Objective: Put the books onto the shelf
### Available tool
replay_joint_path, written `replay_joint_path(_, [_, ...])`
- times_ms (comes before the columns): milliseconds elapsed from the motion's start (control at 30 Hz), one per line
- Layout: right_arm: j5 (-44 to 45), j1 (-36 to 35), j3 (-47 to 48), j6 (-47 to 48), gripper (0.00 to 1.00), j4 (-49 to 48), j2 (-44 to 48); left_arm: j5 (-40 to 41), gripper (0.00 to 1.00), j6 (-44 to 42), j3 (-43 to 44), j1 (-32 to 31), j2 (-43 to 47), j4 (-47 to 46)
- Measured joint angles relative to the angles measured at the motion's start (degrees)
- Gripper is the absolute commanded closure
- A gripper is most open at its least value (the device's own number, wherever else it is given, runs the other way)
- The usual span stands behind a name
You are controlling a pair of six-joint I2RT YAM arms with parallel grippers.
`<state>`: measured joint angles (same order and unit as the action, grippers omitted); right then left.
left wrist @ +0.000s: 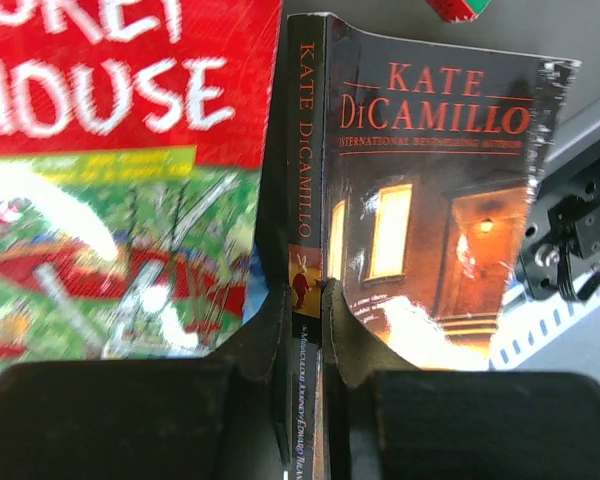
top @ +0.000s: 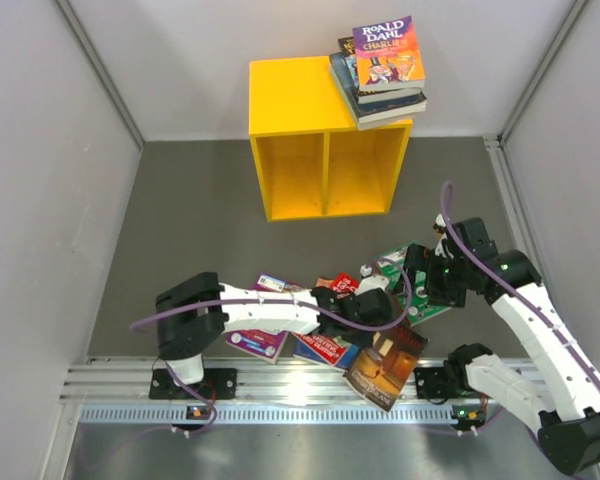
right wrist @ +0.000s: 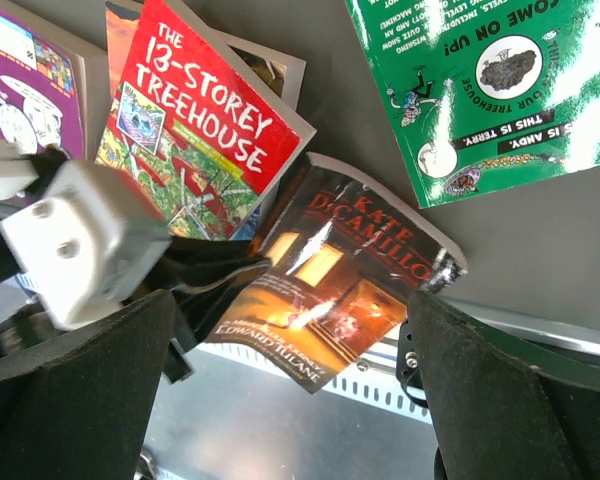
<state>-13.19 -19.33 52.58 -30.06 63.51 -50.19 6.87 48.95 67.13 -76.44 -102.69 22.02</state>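
Presently held: dark brown book (left wrist: 430,200), author name "Kate DiCamillo" on cover and spine.
Left gripper (left wrist: 320,325): jaws narrow, pinched on the spine of the dark brown book; one pad on each side of the spine, cover fanning to the right in the left wrist view.
Right gripper (top: 427,278): jaws spread wide, nothing between them; located right of centre in the top view, above the loose books.
Dark brown book, location: lower centre of the top view, its near end over the metal rail (top: 280,385); whether it is clear of the surface cannot be told.
Red book (right wrist: 195,130): "The 13-Storey Treehouse", just beside the dark brown book, upper left of it in the right wrist view.
Green book (right wrist: 490,90): upper right of the right wrist view, flat on the table (top: 200,220).
Purple book (right wrist: 25,90): far left edge of the right wrist view.
Shelf (top: 290,95): yellow, upper centre of the top view.
Stack of books (top: 385,65): on the right part of the shelf top, overhanging its right edge.
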Motion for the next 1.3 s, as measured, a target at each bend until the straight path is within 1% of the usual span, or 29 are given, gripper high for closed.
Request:
replay_joint_path(100, [0.02,0.00,0.39,-0.17,0.00,0.13,0.37,0.11,1.00,-0.33,0.04,0.02,3.04,2.95])
replay_joint_path(200, [0.07,0.02,3.56,-0.68,0.00,0.31,0.68,0.63,1.00,-1.05,1.27,0.00,7.96,7.21])
replay_joint_path(300, [0.07,0.02,7.61,-1.33,0.00,-0.59,1.49,2.73,1.00,-2.03,4.33,0.20,14.08,11.65])
replay_joint_path(433, [0.04,0.02,9.40,-2.51,0.00,-1.73,2.36,4.17,1.00,-4.24,9.73,3.69,22.62,16.39])
replay_joint_path(500, [0.07,0.02,9.33,-3.08,0.00,-1.75,2.47,4.26,1.00,-6.25,13.66,7.08,25.73,18.91])
replay_joint_path(633, [-0.02,0.02,8.35,-3.85,0.00,-2.34,2.58,3.21,1.00,-12.48,26.18,14.32,28.74,23.28])
replay_joint_path(833, [-0.22,0.02,7.30,-4.28,0.00,-2.78,2.47,1.62,1.00,-20.55,44.87,18.95,28.04,27.04])
replay_joint_path(900, [-0.26,0.02,7.30,-4.24,0.00,-2.80,2.43,1.07,1.00,-23.02,50.66,21.75,26.73,27.15])
replay_joint_path(1033, [-0.59,0.02,7.30,-4.00,0.00,-2.82,2.01,-1.99,1.00,-26.43,57.72,31.17,23.45,26.51])
replay_joint_path(1100, [-0.70,0.02,7.30,-3.80,0.00,-2.80,1.68,-5.16,1.00,-26.75,60.06,37.55,20.72,25.16])
replay_joint_path(1200, [-0.94,0.02,7.30,-3.34,0.00,-2.73,1.70,-13.31,1.00,-25.18,60.98,46.73,16.61,21.55])
replay_joint_path(1300, [-1.05,0.02,7.30,-2.93,0.00,-2.58,1.84,-21.33,1.00,-21.07,60.89,56.00,12.02,16.83])
